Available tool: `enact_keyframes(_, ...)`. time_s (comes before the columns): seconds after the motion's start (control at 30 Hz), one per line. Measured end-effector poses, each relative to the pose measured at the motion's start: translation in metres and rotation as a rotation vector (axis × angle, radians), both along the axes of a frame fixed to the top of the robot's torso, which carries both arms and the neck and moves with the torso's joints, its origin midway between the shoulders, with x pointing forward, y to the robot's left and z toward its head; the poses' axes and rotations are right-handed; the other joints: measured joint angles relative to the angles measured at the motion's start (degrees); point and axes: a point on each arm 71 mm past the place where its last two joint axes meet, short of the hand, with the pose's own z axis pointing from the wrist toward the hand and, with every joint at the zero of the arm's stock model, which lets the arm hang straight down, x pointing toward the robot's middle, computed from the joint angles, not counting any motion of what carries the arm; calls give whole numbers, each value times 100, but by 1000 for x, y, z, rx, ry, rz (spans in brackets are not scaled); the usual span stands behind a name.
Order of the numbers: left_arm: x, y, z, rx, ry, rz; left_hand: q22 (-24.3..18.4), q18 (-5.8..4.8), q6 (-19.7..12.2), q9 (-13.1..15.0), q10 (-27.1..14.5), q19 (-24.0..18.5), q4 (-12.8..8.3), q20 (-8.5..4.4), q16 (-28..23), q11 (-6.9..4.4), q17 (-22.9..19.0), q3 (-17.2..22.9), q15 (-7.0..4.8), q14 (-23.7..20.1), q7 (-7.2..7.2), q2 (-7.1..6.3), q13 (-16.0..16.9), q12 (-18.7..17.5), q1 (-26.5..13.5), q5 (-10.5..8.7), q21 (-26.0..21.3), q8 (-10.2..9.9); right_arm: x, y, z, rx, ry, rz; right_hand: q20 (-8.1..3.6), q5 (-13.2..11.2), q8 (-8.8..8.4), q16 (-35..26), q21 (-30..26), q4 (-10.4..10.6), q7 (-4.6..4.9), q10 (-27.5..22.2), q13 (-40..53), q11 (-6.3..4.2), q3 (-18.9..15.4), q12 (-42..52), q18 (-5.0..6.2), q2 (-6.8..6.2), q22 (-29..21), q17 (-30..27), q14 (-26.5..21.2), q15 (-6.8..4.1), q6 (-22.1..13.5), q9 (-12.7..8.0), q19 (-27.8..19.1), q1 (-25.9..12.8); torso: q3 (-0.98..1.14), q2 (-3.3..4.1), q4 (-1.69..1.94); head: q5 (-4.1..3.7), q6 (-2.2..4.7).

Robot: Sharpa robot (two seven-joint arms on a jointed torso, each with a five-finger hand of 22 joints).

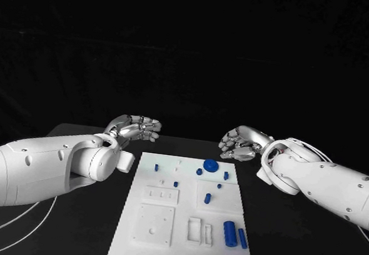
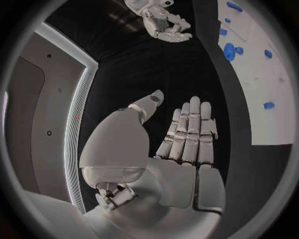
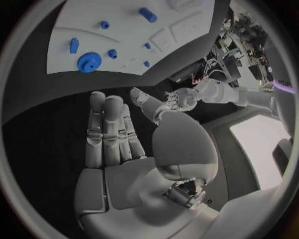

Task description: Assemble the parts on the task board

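Observation:
The white task board (image 1: pixel 183 253) lies in the middle of the black table. On its far part sit a blue gear (image 1: pixel 210 165) and several small blue pegs; a short blue cylinder (image 1: pixel 208 198) lies mid-board, and larger blue cylinders (image 1: pixel 229 232) lie near its right edge. My left hand (image 1: pixel 137 128) hovers past the board's far left corner, fingers partly curled and holding nothing (image 2: pixel 181 144). My right hand (image 1: pixel 242 143) hovers past the far right corner, also with nothing in it (image 3: pixel 118 144). The gear (image 3: pixel 89 62) and the board (image 3: pixel 124 35) show beyond the right hand's fingers.
Raised white fixtures and recessed slots (image 1: pixel 154 224) occupy the board's left and middle. White cables (image 1: pixel 9 229) trail under my left arm. Black table surrounds the board on all sides.

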Motion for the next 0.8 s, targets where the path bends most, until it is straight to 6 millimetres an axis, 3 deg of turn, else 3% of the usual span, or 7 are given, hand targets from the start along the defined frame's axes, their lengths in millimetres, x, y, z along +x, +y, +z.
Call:
enact_keyframes(0.3,-7,-4,16,-31,-20,-45,-1,-4,0,-26,0,0,-75,0,-47,0,-1,40,0,0,0,2,-8,-32,-42,0,0,-5,-7,25,2,-191,-117,93,-20,0,-10,797,911,-21,23,-16,-22,16,170,-9,-1,-63,0,329,9,12,-24,-6,21,-9,4,209,75,-31,102)
enact_keyframes(0.57,-13,-8,29,-44,-36,-75,-1,-8,0,-32,0,0,-110,0,-47,0,-1,47,-1,-1,0,2,-8,-32,-42,0,0,-5,-8,37,4,-275,-177,124,-27,-22,-10,907,1084,-20,-16,-16,-22,15,291,-8,-4,-100,-1,306,-38,15,-26,-6,28,28,4,392,135,-75,192)
enact_keyframes(0.8,-16,-12,36,-50,-48,-92,4,-15,0,-37,0,0,-110,0,-69,0,-1,47,-1,-2,0,-21,-7,-53,-65,0,0,-5,-7,45,4,-324,-211,135,-32,-129,-10,992,1183,9,-35,-16,-21,15,420,-8,-8,-134,-1,251,-38,15,-7,6,28,39,-10,509,176,-96,238)
